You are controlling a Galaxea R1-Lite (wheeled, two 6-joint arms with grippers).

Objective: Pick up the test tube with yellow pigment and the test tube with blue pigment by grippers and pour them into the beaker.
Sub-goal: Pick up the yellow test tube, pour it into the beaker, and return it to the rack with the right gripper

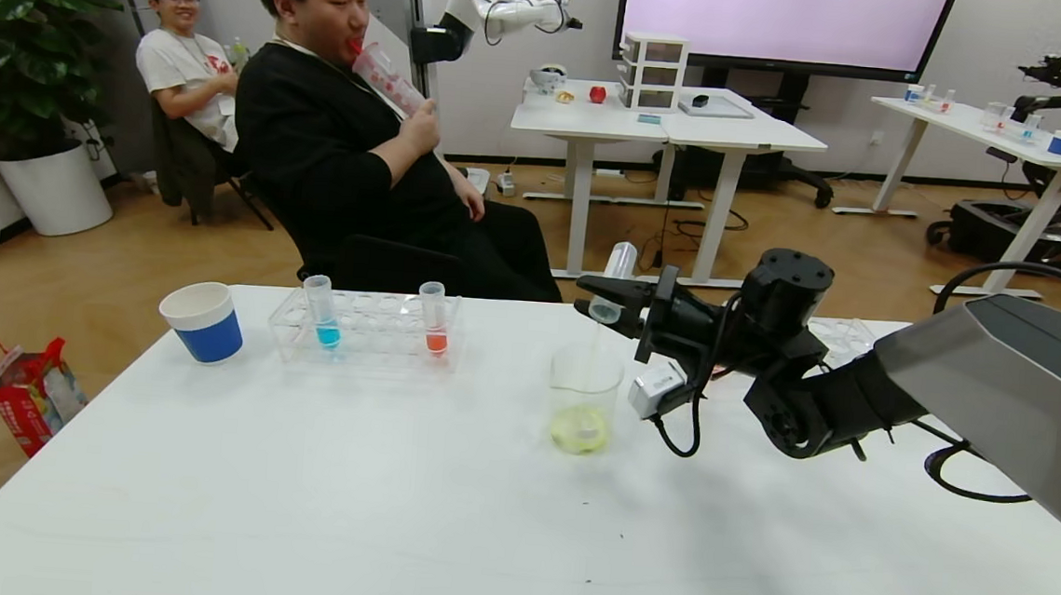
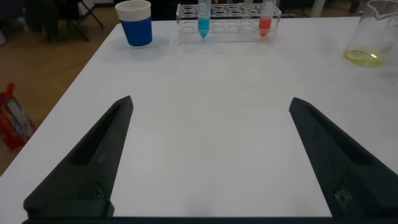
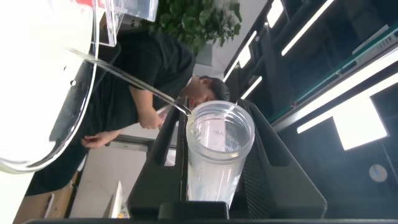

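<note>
White counter [image 1: 440, 515] carries a clear glass beaker [image 1: 585, 399] with yellow liquid pooled inside. Above its rim the right tool [image 1: 607, 301] clenches an upended, emptied clear plastic tube [image 1: 615, 280], mouth down for draining. The turquoise-blue tube [image 1: 321, 311] waits in the clear rack [image 1: 364, 334]. Left tool [image 2: 208, 158] hangs released, low over the counter.

A white table [image 1: 440, 515] carries a blue-and-white paper cup [image 1: 203, 320], a clear tube rack [image 1: 368, 328], the beaker [image 1: 584, 399] holding yellowish liquid, and what may be another rack [image 1: 841, 336] farther right.
</note>
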